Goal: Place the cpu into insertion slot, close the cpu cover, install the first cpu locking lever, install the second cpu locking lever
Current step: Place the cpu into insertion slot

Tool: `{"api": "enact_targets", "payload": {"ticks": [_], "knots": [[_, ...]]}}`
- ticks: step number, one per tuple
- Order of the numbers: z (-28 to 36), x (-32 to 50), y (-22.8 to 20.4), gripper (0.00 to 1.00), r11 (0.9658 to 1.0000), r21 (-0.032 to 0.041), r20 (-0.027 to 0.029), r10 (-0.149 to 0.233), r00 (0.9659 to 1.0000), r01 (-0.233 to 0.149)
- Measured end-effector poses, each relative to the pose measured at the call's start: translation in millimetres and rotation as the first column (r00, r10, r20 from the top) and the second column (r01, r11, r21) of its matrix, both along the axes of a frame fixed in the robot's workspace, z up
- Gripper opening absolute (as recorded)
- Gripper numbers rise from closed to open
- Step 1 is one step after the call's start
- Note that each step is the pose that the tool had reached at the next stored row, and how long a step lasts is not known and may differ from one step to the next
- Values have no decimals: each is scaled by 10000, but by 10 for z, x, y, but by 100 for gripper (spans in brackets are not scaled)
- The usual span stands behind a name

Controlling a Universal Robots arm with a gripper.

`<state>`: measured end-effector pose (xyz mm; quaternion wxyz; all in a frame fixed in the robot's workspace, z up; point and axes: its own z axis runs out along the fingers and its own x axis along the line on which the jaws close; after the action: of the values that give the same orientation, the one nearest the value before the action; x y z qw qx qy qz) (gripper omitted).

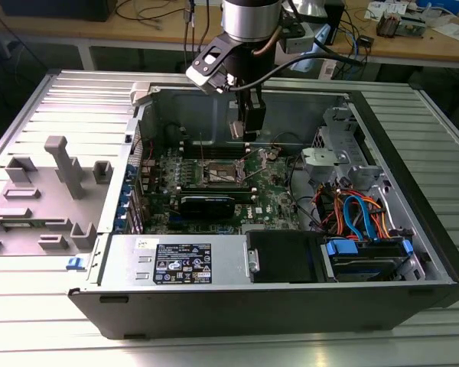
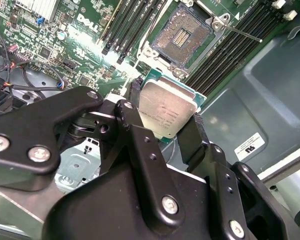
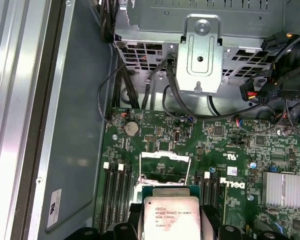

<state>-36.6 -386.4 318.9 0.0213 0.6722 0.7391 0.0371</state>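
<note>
Case [image 1: 252,310] lies on its side, lid off, so the arm can come straight down onto the board [image 1: 279,202]. Gripper [image 1: 245,136] hangs over it. Slot [image 2: 182,35] lies bare, pins showing, nothing barring entry. And the cpu [image 2: 166,107] is pinched by its edges in the part-open fingers, likely to spare its contacts. It's in the air near the slot, not seated.

First wrist view: cpu [image 3: 171,222] cut off at pic edge, covers pt of insertion slot [image 3: 162,175]. Second wrist view: gripper fingers [image 2: 196,131] hide cpu sides.
</note>
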Motion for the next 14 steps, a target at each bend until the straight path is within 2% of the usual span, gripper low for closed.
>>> {"api": "enact_targets", "payload": {"ticks": [8, 11, 14], "knots": [[-6, 0, 0, 54, 10000, 3, 1, -2, 10000, 2], [-48, -12, 0, 54, 9999, 0, -1, -159, 9999, 159], [-119, -22, 0, 54, 9990, -10, -4, -437, 9990, 437]]}}
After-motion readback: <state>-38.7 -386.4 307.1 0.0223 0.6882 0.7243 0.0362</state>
